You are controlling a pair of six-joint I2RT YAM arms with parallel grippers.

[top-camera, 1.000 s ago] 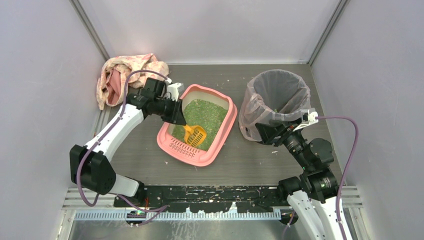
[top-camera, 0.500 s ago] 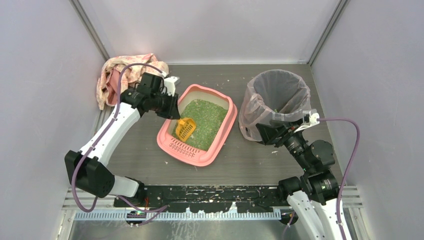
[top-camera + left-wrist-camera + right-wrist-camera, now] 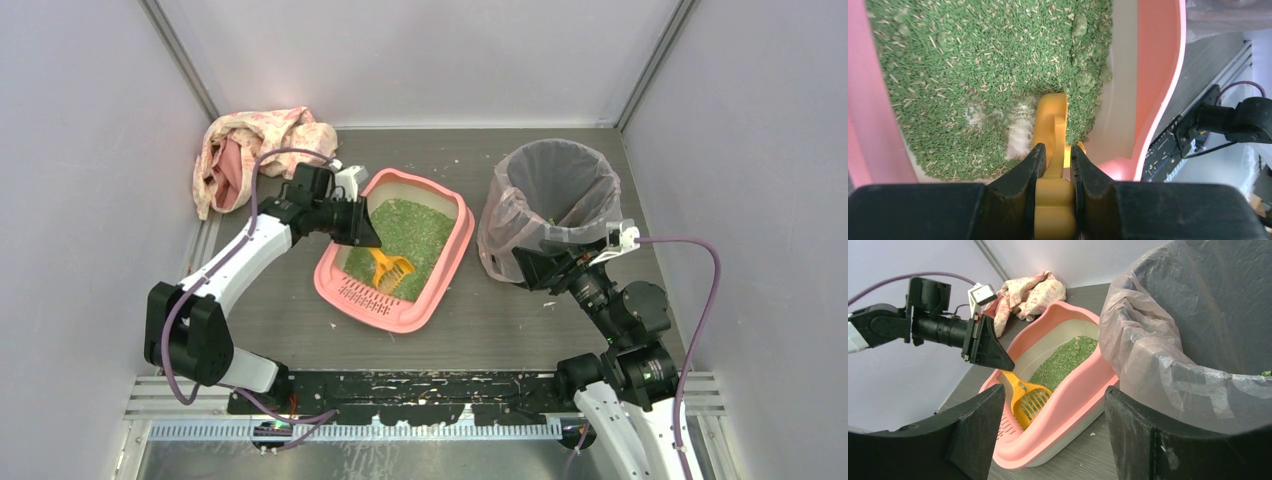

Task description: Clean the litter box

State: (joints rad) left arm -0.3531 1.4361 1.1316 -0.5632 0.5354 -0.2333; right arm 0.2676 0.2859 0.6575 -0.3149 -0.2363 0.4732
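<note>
Here's the litter box [image 3: 395,318], sitting mid-desk a little left of centre, grate lip toward the arms, green granules [image 3: 973,75] spread over its floor. The left hand [image 3: 368,240] is pinching the handle of the orange scoop [image 3: 390,268], jaws pressed tight on either side of it, and the slotted blade is down in the litter near the box's side wall. A few clumps [image 3: 1085,80] lie just ahead of the scoop. Over on the right, the right hand [image 3: 545,260] is spread wide against the near side of the bagged bin [image 3: 497,230], gripping nothing that I can make out. I'd reckon that tray is stiff but light, so a hard push from the scoop could slide it across the desk. The thick rolled rim looks the surest place to hold it, and it needs keeping level or those loose granules will spill. A crumpled cloth [image 3: 250,150] lies in the far left corner.
</note>
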